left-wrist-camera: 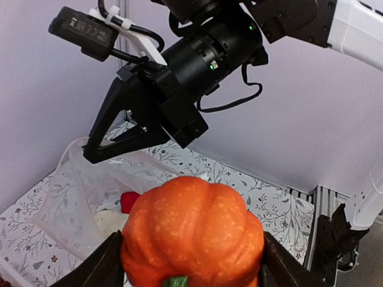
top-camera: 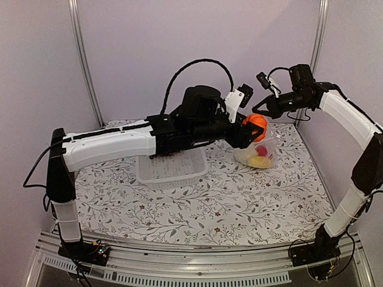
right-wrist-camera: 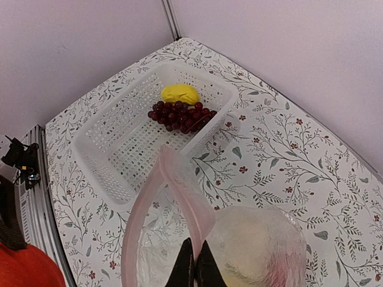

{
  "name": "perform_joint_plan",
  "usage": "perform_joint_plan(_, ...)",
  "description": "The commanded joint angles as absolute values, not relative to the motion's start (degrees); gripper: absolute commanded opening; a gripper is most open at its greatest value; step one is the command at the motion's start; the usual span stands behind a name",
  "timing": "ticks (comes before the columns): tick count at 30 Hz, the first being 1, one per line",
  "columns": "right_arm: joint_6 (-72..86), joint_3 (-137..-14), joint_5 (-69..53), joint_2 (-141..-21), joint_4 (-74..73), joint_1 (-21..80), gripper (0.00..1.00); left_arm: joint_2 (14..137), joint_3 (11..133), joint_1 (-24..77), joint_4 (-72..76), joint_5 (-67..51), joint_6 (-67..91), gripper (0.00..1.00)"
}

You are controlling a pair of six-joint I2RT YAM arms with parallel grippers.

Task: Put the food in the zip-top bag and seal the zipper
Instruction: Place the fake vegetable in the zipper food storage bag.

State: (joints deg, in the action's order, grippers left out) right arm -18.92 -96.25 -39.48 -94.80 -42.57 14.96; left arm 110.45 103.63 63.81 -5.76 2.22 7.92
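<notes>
the arms are bolted at the near edge of the flowered worktop (top-camera: 197, 209). a step in sits the white basket (top-camera: 172, 168), and the right wrist view shows a yellow lemon (right-wrist-camera: 179, 93) and dark grapes (right-wrist-camera: 181, 116) side by side at one end of it. past the basket, the left gripper (left-wrist-camera: 192, 263) is up in the air, clamped on the orange pumpkin (left-wrist-camera: 192, 230), a finger on each side. just beyond and below it, the clear bag (top-camera: 257, 154) stands mouth-up on the worktop. inside are cauliflower (right-wrist-camera: 257, 245), a red pepper (left-wrist-camera: 128, 201) and a yellow piece (top-camera: 258, 161). farthest back, the right gripper (right-wrist-camera: 192, 266) has its fingers pressed together on the bag's zipper strip (right-wrist-camera: 182, 185), holding that edge up, mouth unsealed.
</notes>
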Motion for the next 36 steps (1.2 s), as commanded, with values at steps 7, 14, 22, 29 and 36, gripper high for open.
perform_joint_plan(7, -17.5, -98.98, -39.56, -95.41, -45.15, 15.55, 0.0, 118.76, 108.67, 63.95, 2.84, 6.81, 5.08, 0.61)
perform_joint_plan(14, -16.93, -98.88, -40.25, -95.28, -45.79, 15.56, 0.0, 122.69, 111.75, 62.81, 2.98, 11.68, 8.08, 0.62)
perform_joint_plan(22, -15.42, -99.61, -41.22, -95.1, -45.94, 15.61, 0.0, 127.82, 116.72, 61.71, 0.18, 13.41, 10.28, 0.62)
perform_joint_plan(29, -14.26, -100.07, -39.06, -94.66, -45.09, 15.56, 0.0, 129.42, 116.57, 61.64, -3.02, 15.35, 11.8, 0.62)
perform_joint_plan(36, -13.65, -100.24, -40.75, -94.89, -45.18, 15.6, 0.0, 133.07, 122.18, 61.03, -7.13, 14.5, 11.95, 0.73)
